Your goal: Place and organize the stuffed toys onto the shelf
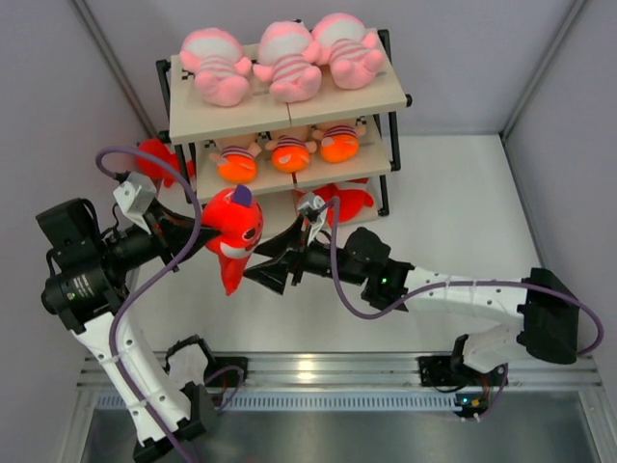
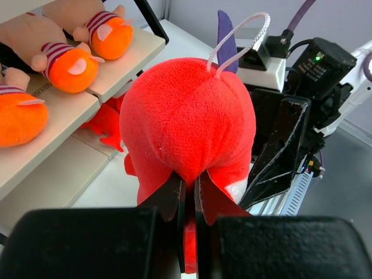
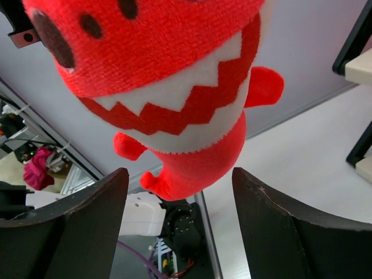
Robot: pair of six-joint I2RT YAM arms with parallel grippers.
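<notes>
Gripping a red shark [image 1: 231, 233] behind the head with the left pincer [image 2: 189, 195], jaws squeezed almost together into the plush. Carried clear of the table [image 1: 453, 212], in front of the lowest tier of the shelf [image 1: 395, 94], toothy mouth turned toward the right arm.

Just beyond, waiting with the right pincer [image 3: 179, 177] spread wide and holding nothing. From its wrist view, the shark's lower body hanging between the two fingers, no contact apparent.

Probably light and very soft: likely to squash, sag and swing from a grip behind the head, unlikely to break or slip. Better taken across the fat middle of the body, where stuffing would fill the jaws. Fins too floppy to steer by.

Further back, on the shelf: three pink dolls [image 1: 289, 60] across the top board, three orange-faced striped dolls [image 1: 289, 151] on the middle one, a second shark [image 1: 349, 203] below. One more red toy [image 1: 154, 159] by the rack's left leg.
</notes>
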